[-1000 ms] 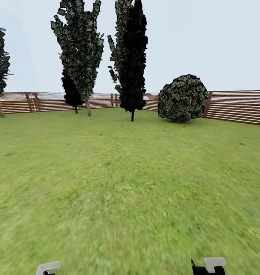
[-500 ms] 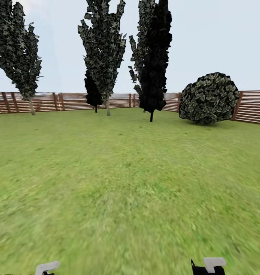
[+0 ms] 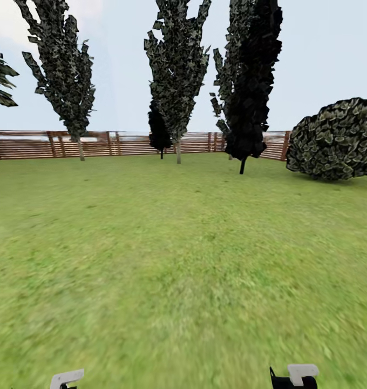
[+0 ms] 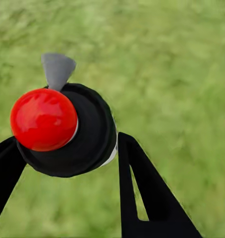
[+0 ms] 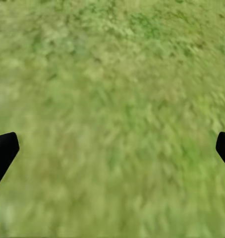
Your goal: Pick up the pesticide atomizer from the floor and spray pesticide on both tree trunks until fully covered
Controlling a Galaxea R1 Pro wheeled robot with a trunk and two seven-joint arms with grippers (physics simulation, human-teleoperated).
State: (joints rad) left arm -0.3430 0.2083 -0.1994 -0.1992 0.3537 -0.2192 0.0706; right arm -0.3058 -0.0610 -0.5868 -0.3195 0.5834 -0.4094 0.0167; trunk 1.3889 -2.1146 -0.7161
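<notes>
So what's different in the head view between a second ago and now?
The whole scene slid rightward, so the camera turned left: the round bush now sits at the right edge, and another tree has come into view at left. Unchanged: the left gripper keeps holding the pesticide atomizer; the right gripper stays open over grass.

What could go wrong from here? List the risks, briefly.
1. The left gripper holds the pesticide atomizer between its fingers, filling the gap; a jolt while driving might loosen it.
2. Ahead stand narrow dark trees and a round bush by the fence; spraying these instead of the grey-tan trunks would waste pesticide.
3. The right gripper hangs open over blurred grass, so it offers no support.
</notes>
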